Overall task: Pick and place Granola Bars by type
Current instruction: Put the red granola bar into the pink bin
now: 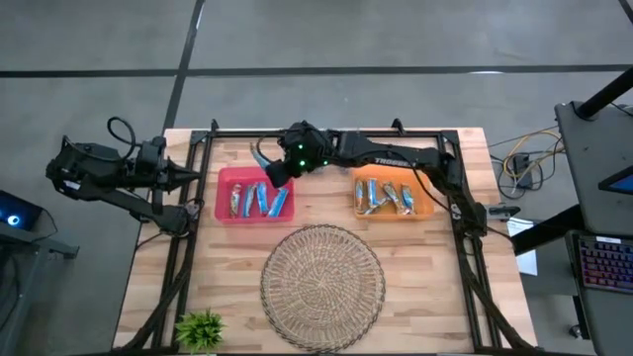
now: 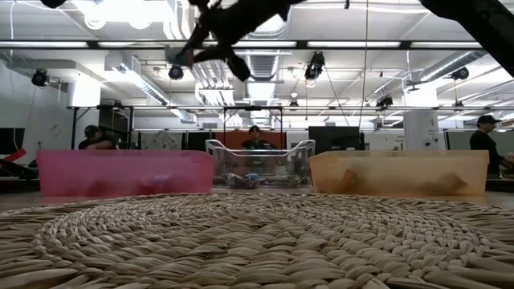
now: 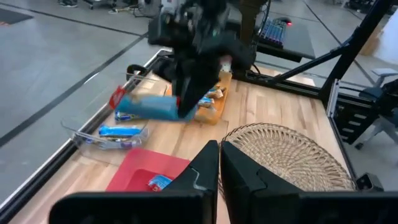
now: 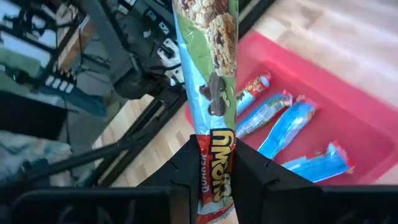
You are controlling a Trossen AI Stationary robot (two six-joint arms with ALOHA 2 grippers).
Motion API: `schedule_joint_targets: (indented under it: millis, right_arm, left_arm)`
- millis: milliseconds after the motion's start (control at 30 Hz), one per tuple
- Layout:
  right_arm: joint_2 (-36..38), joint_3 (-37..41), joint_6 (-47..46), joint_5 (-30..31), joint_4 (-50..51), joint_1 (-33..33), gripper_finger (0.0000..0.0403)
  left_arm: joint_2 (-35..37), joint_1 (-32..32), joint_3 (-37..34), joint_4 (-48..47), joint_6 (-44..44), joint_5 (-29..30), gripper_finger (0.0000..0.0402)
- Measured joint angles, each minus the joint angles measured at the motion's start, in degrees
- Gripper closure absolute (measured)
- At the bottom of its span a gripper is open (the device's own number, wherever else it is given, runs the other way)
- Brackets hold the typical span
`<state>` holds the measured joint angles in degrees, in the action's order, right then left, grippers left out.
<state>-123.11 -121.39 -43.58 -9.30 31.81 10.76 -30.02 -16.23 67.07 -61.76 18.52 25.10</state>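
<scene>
My right gripper (image 4: 214,163) is closed on one granola bar (image 4: 208,68), pinching the red end of its wrapper between both fingers (image 4: 185,165); the rest of the bar, blue and green with a printed picture of granola, projects forward from the fingers. In the high view this gripper (image 1: 279,170) hangs over the back edge of the red tray (image 1: 226,210), with my right arm reaching across from the right side of the table; in the left wrist view the held bar (image 3: 149,106) shows as a blue length with a red tip, raised above the table.

The red tray (image 4: 348,124) holds several blue-wrapped bars (image 4: 287,127) lying side by side on its floor; the orange tray (image 1: 423,210) on the right holds a further group of bars (image 1: 386,198); a clear tray (image 3: 81,134) behind them holds at least one blue bar (image 3: 121,131).

My left gripper (image 3: 219,163) has its fingers pressed together and holds nothing; it waits at the left edge of the table (image 1: 237,247), pointing across it.

A round woven mat (image 1: 322,287) lies at the front centre; a small green plant (image 1: 200,327) stands at the front left corner.
</scene>
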Motion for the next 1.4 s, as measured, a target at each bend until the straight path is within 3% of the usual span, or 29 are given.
schedule_joint_targets:
  millis: [733,1233,1400]
  right_arm:
    - [0.0,24.4,-28.6,0.2,-31.9,-2.2,0.0344]
    - [0.0,28.0,-32.5,4.4,-34.3,-3.3,0.0343]
    - [0.0,28.0,-31.4,4.6,-34.3,-3.3,0.0314]
  left_arm:
    - [0.0,0.0,0.0,0.1,1.1,0.0,0.0401]
    - [0.0,0.0,0.0,0.2,2.2,0.0,0.0401]
    - [0.0,0.0,0.0,0.2,2.8,0.0,0.0401]
